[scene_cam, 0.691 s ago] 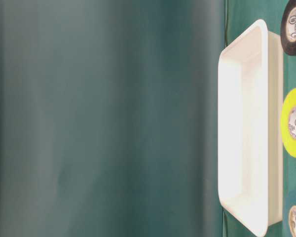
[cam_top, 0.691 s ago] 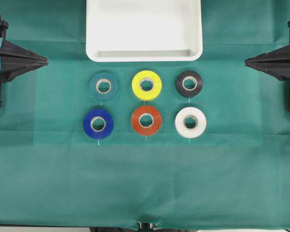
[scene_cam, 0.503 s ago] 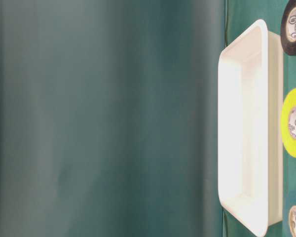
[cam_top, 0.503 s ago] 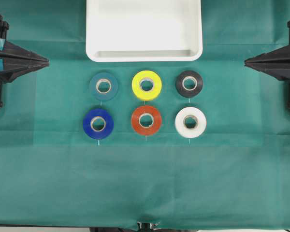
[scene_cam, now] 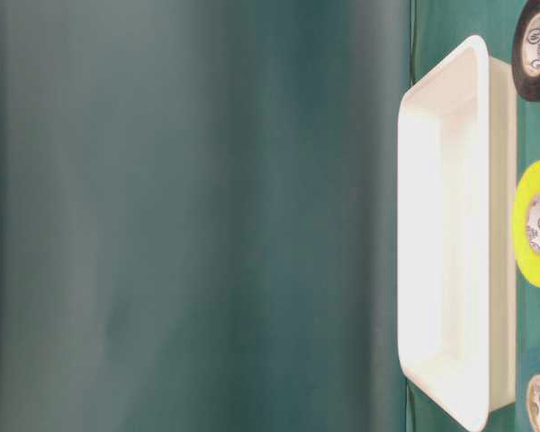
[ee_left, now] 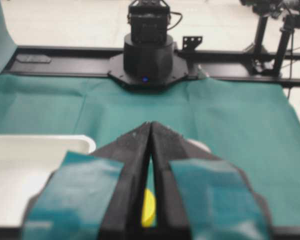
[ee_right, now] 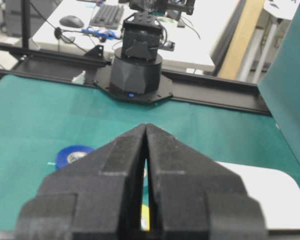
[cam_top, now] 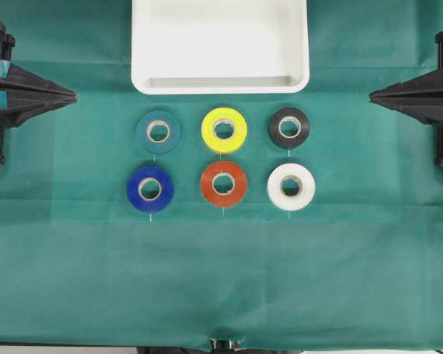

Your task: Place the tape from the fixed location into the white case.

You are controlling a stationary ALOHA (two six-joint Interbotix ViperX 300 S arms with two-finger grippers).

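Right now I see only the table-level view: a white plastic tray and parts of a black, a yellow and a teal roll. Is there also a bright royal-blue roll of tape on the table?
Observer: Yes. In the overhead view the royal-blue tape roll lies flat in the row farther from the white plastic tray, just beyond the teal roll.
Operator: Does anything touch it?
Observer: No. Its neighbour, the red-orange roll, lies apart from it.
Operator: And where are the grippers?
Observer: The left gripper and the right gripper sit at opposite edges of the green cloth, both shut and empty.
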